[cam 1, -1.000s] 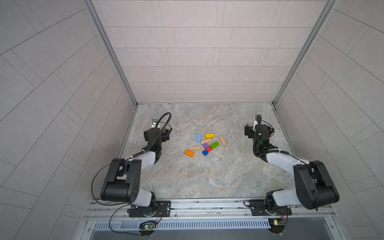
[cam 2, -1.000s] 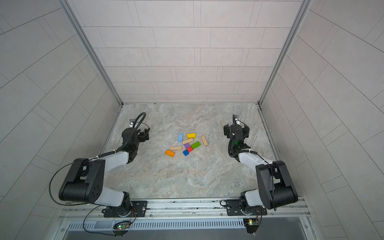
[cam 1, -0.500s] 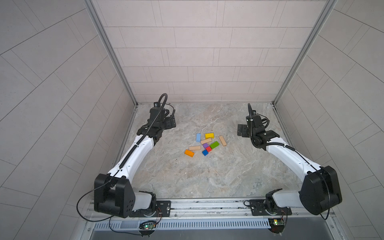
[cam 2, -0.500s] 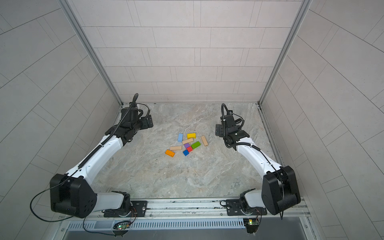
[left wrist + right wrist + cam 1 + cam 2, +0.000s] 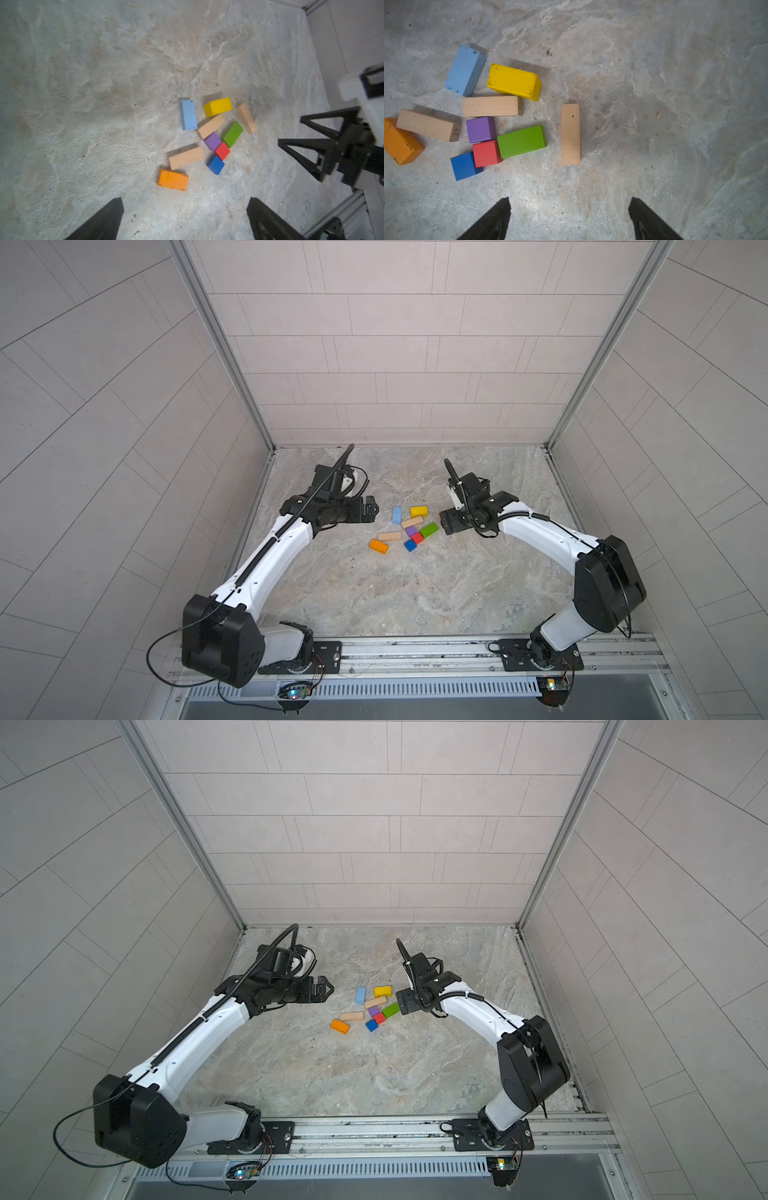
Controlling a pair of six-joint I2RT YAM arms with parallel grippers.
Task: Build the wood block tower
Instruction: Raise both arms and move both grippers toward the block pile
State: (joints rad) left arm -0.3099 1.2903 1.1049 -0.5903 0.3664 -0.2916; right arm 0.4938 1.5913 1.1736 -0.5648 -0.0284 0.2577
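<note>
Ten wood blocks [image 5: 491,106] lie loose on the table [image 5: 415,593] (the three cubes [image 5: 481,129] touching). The left gripper [image 5: 371,510] and the right gripper [image 5: 446,523] flank them left and right, both spread wide and empty.

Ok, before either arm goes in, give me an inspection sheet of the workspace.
surface: marbled tabletop, a few dark specks.
job's things: ten wood blocks lying loose in one cluster, none stacked; one tan block apart, beside the green block.
clutter: nothing seen.
grippers: left gripper and right gripper open, empty, above the table either side of the cluster.
cables: black corrugated hose along each arm; both clear of the blocks.
surroundings: tiled walls, metal rail in front.
</note>
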